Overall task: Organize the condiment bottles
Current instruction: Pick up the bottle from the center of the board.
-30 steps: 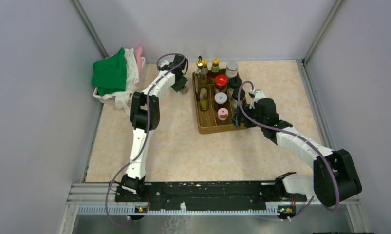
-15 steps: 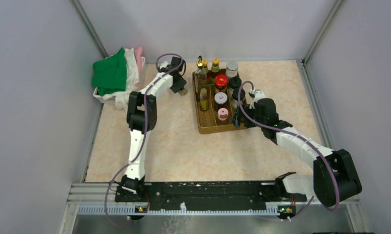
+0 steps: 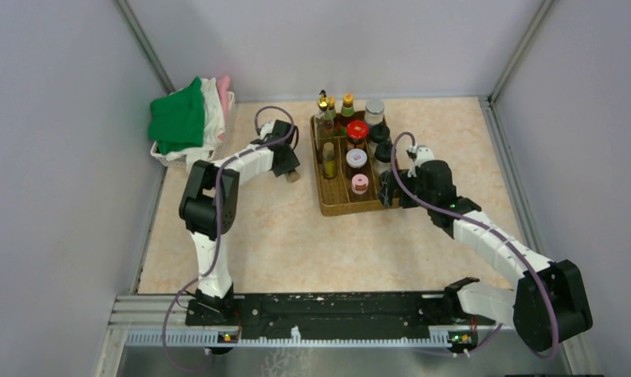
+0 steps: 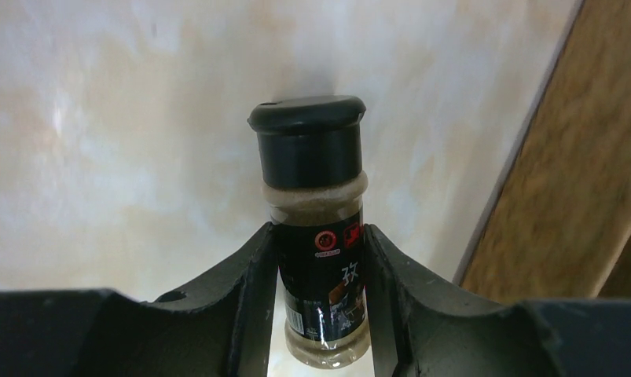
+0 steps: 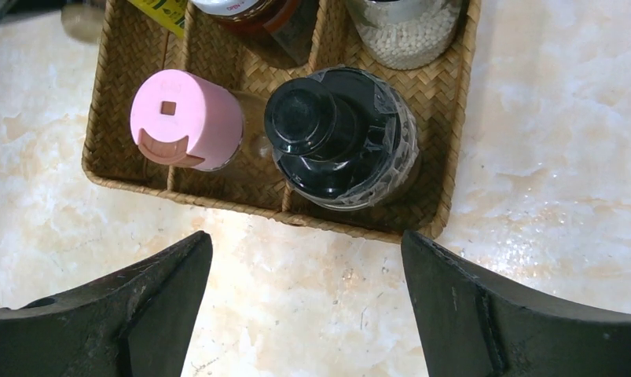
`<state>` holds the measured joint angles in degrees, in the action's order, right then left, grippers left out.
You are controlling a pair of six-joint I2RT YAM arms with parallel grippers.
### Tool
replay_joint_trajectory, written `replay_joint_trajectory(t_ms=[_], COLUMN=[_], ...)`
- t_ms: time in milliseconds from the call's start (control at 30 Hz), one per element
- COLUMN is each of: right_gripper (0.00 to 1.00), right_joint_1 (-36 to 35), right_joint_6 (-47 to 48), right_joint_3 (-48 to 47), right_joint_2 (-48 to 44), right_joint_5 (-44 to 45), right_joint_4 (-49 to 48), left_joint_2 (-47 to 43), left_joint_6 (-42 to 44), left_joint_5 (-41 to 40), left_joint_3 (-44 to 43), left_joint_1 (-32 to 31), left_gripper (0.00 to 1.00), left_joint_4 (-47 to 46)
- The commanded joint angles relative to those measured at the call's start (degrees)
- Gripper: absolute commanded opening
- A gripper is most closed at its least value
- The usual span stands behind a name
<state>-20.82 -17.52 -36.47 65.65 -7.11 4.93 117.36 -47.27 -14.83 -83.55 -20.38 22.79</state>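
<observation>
My left gripper (image 3: 288, 166) (image 4: 318, 233) is shut on a small spice bottle (image 4: 320, 259) with a black cap and a black label. It holds the bottle (image 3: 294, 174) just left of the brown woven tray (image 3: 328, 206). The tray holds several bottles, among them a gold-topped one (image 3: 323, 102), a red-capped jar (image 3: 357, 129) and a pink-capped one (image 3: 360, 184). My right gripper (image 3: 387, 191) (image 5: 302, 243) is open and empty at the tray's near right corner. Its view shows the pink cap (image 5: 186, 119) and a black-capped jar (image 5: 339, 137) in the tray (image 5: 131, 184).
A white basket with green and pink cloths (image 3: 182, 118) stands at the back left. Grey walls close in the table on three sides. A jar of white beads (image 5: 406, 23) sits behind the black-capped jar.
My left arm has drawn back from the tray's far left corner toward the near side, carrying the black-capped bottle. My right gripper has shifted slightly right and nearer.
</observation>
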Motion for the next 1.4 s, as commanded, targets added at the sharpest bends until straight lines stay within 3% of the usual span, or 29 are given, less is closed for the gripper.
replay_joint_trajectory(t_ms=[0,367,600,733,933,1133,1367], right_gripper=[0.89,0.89,0.88,0.88,0.88,0.88,0.88], right_joint_1=[0.34,0.36,0.35,0.34,0.37,0.34,0.4], right_joint_6=[1.13,0.84,0.48,0.53,0.82,0.93,1.17], right_joint_3=[-3.32,-4.49,-4.69,-4.67,-4.28,-4.05,-3.97], right_joint_2=[-4.29,-6.27,-6.09,-5.97,-5.97,-5.52,-2.99], right_joint_5=[2.09,2.34,2.07,2.09,3.3,3.92,4.73], right_joint_4=[2.54,4.39,4.41,4.55,4.49,4.22,2.12], left_joint_2=[-7.44,-24.32,-34.78,-38.67,-43.32,-44.95,-32.77], left_joint_6=[8.96,17.25,22.7,25.96,32.74,39.21,40.72], left_joint_5=[4.08,-2.43,-2.45,1.19,12.78,17.84,22.64], left_joint_3=[12.7,28.72,40.9,47.03,55.63,59.57,52.89], left_joint_1=[-2.46,-7.56,-9.54,-10.52,-12.05,-14.54,-14.54], left_gripper=[0.0,0.0,0.0,0.0,0.0,0.0,0.0], left_joint_4=[-9.7,-21.4,-38.37,-48.95,-66.89,-79.52,-89.28])
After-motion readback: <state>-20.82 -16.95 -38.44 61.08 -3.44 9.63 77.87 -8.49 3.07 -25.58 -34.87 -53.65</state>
